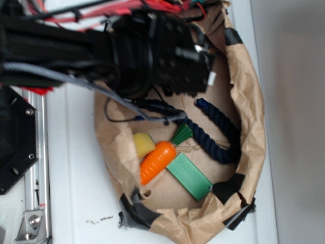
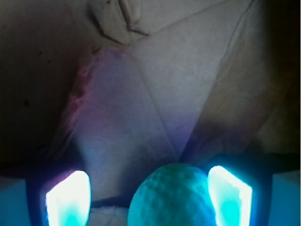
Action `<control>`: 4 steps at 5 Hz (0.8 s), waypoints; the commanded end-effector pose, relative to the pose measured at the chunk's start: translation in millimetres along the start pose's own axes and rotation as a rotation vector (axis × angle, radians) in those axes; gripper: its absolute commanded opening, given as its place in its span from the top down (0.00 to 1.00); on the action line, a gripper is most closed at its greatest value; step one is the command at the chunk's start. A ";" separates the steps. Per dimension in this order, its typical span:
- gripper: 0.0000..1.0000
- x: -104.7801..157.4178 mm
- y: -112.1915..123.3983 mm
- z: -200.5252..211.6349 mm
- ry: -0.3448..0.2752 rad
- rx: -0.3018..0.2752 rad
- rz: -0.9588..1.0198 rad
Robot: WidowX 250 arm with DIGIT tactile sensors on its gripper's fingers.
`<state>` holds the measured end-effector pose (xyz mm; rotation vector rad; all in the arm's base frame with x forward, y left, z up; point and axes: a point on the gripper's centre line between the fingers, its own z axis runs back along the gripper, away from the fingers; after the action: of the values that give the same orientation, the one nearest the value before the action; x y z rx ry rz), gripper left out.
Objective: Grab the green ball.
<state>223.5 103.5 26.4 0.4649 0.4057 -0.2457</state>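
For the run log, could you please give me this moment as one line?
phase: pre-grasp | gripper: open, fingers either side of green ball | contact: cannot tell | ball: on brown paper, not lifted

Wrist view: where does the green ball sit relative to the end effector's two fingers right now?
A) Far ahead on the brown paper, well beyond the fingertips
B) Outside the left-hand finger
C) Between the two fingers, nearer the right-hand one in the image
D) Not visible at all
C. The green ball lies at the bottom of the frame between the two glowing fingers, with a gap still showing on the left-hand side.
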 end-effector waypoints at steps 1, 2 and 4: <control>1.00 -6.5 -8.3 0.6 -0.008 -0.014 0.028; 1.00 -6.2 -9.2 2.1 -0.013 -0.014 0.022; 1.00 -6.6 -10.3 5.3 -0.020 -0.019 0.011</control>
<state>221.2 98.4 23.6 0.4402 0.4111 -0.2464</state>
